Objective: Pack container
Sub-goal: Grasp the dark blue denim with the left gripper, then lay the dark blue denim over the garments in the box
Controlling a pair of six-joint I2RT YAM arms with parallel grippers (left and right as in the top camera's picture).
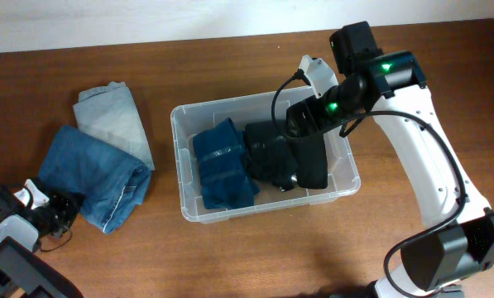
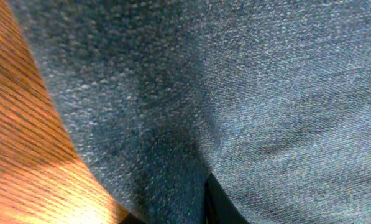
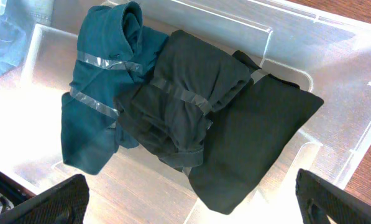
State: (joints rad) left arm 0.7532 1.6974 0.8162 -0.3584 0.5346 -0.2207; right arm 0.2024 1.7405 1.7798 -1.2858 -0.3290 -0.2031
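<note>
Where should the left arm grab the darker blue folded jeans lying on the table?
Probably the edge of the darker blue jeans nearest the left gripper, approached low from that side. They lie flat as a thick folded stack, so a pinch across all layers there should keep them folded.

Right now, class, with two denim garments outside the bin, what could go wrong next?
The container looks mostly filled by the teal garment and black garments, so the bulky blue jeans may ride above its rim. The right gripper hangs open over the black garments and might snag a fold. The left gripper sits at the jeans' edge; it may lift one layer and unfold them.
</note>
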